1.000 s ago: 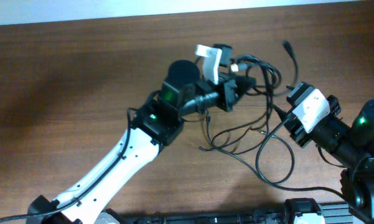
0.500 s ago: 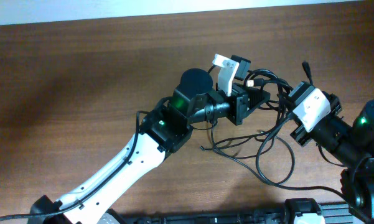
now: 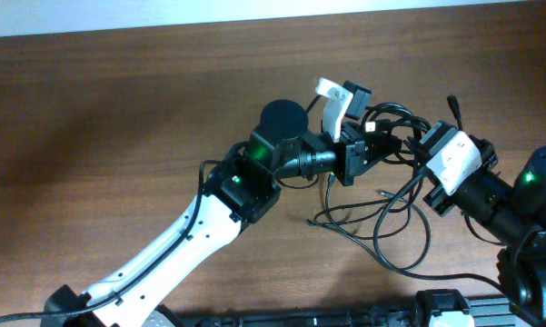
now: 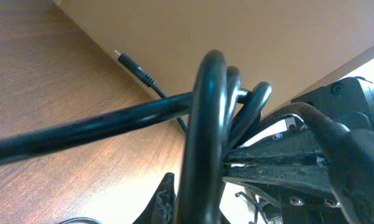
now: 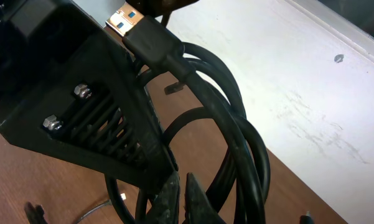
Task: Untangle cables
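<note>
My L claw (image 3: 367,151) pressed shut, pinching cables (image 3: 392,125) knot, far right of counter (image 3: 118,109). R claw (image 3: 418,147) pressed shut beside knot; strand caught? can't tell. Step: teasing knot. Next: pull claws apart, gently.

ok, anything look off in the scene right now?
Nothing spilled or broken. The odd bit: the cables are a knotted bunch wedged between the left gripper, shut on them, and the right gripper, shut right beside it; I can't tell if it caught a cord. A USB plug pokes out of the bunch.
</note>
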You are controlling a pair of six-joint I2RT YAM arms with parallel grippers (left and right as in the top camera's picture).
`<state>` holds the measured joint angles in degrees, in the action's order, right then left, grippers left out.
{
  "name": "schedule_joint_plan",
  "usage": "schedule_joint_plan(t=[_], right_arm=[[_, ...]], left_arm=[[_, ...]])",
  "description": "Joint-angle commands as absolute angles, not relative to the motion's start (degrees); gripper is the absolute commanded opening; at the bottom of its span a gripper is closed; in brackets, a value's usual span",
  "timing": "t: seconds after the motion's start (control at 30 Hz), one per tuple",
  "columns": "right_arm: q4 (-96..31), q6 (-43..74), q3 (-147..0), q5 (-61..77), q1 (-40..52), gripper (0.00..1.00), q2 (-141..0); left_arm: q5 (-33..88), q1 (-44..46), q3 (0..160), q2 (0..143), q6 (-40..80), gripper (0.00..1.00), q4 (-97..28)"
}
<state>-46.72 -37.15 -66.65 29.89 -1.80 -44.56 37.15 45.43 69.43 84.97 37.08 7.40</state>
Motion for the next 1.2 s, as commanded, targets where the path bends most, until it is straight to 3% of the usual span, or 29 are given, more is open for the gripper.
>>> schedule_joint_plan(t=[0.0, 0.1, 0.27, 0.33, 0.37, 0.6, 0.77, 0.87, 0.93, 0.97, 1.1, 1.17], right_arm=[[-46.76, -36.84, -67.40, 29.34, -1.91, 0.04, -44.38], [-47.90, -36.84, -67.42, 29.32, -1.91, 0.04, -44.31], [-48.56, -36.86, -67.42, 29.30, -1.91, 0.04, -44.34], [-48.66, -36.86, -67.42, 29.26, -1.91, 0.35, -44.34], [-48.66, -36.86, -67.42, 28.71, -1.91, 0.41, -44.34], [-47.81, -36.86, -67.42, 20.40, -1.91, 0.60, -44.34], [-44.45, -36.86, -67.42, 20.45, -1.91, 0.65, -44.40], [-43.83, -36.86, -67.40, 20.47, -1.91, 0.63, -45.23], [-43.86, -36.86, -67.40, 20.51, -1.91, 0.57, -46.04], [-43.88, -36.84, -67.42, 20.60, -1.91, 0.50, -46.41], [-43.70, -36.84, -67.40, 22.59, -1.91, 0.04, -46.72], [-43.75, -36.84, -67.40, 23.57, -1.91, 0.04, -46.70]], left_arm=[[35.07, 45.60, 69.87, 84.73, 36.18, 0.00, 6.04], [28.82, 45.58, 69.87, 84.73, 36.21, 0.00, 3.14], [28.71, 43.83, 69.87, 84.73, 36.38, 0.00, 3.33], [29.23, 43.64, 69.87, 84.73, 36.38, 0.00, 3.36], [29.39, 43.66, 69.87, 84.73, 36.36, 0.00, 3.38], [30.81, 43.72, 69.87, 84.73, 36.34, 0.00, 3.38], [34.37, 43.77, 69.87, 84.73, 36.32, 0.00, 3.51], [36.16, 43.77, 69.87, 84.73, 36.29, 0.00, 4.78], [37.21, 43.77, 69.87, 84.73, 36.29, 0.00, 5.61], [37.36, 43.77, 69.87, 84.73, 36.29, 0.00, 5.96], [37.30, 43.77, 69.87, 84.73, 36.16, 0.00, 5.96], [36.56, 43.77, 69.87, 84.73, 36.16, 0.00, 5.93]])
